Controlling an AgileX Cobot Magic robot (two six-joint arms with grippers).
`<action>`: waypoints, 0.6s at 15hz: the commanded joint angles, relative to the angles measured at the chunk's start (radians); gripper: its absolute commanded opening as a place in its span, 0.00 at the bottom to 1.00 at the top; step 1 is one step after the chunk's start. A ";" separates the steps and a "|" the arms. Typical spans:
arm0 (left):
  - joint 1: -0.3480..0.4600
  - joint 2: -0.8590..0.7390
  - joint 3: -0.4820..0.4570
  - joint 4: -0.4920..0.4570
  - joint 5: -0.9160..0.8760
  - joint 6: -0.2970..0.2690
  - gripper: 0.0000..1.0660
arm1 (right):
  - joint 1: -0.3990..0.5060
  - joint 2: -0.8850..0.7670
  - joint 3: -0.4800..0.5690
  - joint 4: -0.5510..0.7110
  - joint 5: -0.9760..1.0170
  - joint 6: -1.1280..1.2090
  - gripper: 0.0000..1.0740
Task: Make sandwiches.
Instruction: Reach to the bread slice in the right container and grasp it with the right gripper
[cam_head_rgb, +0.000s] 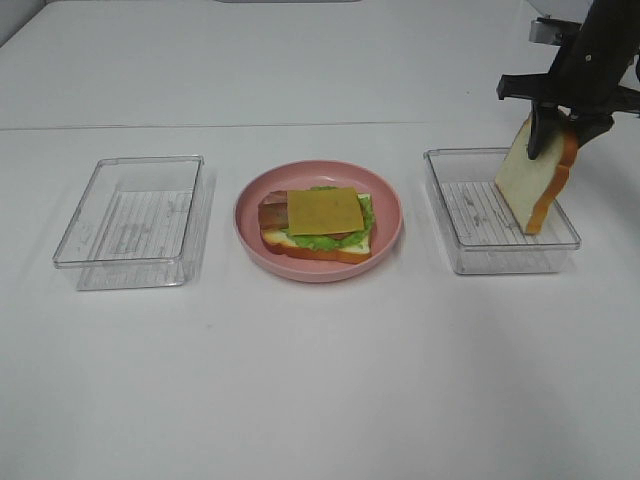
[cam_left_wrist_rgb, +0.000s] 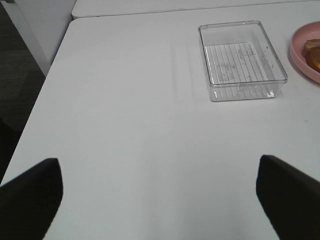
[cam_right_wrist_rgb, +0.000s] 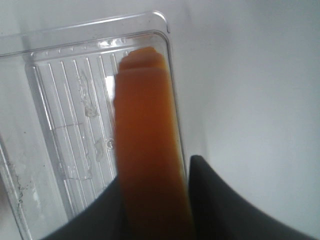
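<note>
An open-faced sandwich (cam_head_rgb: 318, 222) lies on the round pink plate (cam_head_rgb: 392, 238): a bread slice at the bottom, then green lettuce and bacon, with a yellow cheese slice on top. My right gripper (cam_head_rgb: 552, 130) is shut on another bread slice (cam_head_rgb: 530, 180), white with an orange-brown crust. That slice hangs tilted over the right clear tray (cam_head_rgb: 470, 255), its lower corner inside or just above it. The right wrist view shows the slice's crust (cam_right_wrist_rgb: 147, 150) edge-on between the dark fingers (cam_right_wrist_rgb: 225, 210). My left gripper (cam_left_wrist_rgb: 160, 180) stands open over bare table. A sliver of the sandwich (cam_left_wrist_rgb: 314, 52) shows in the left wrist view.
A second clear tray (cam_head_rgb: 130, 265) with nothing in it stands left of the plate, and it shows in the left wrist view as the tray (cam_left_wrist_rgb: 245, 95) beside the plate's rim (cam_left_wrist_rgb: 299, 55). The white table's left edge (cam_left_wrist_rgb: 45, 100) drops to a dark floor.
</note>
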 joint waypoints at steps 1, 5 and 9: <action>-0.003 -0.018 0.003 -0.010 -0.005 -0.003 0.91 | 0.002 0.002 -0.003 -0.003 0.026 -0.008 0.05; -0.003 -0.018 0.003 -0.010 -0.005 -0.003 0.91 | 0.002 0.002 -0.003 0.007 0.053 -0.009 0.05; -0.003 -0.018 0.003 -0.010 -0.005 -0.003 0.91 | 0.002 -0.033 -0.003 0.018 0.084 -0.005 0.00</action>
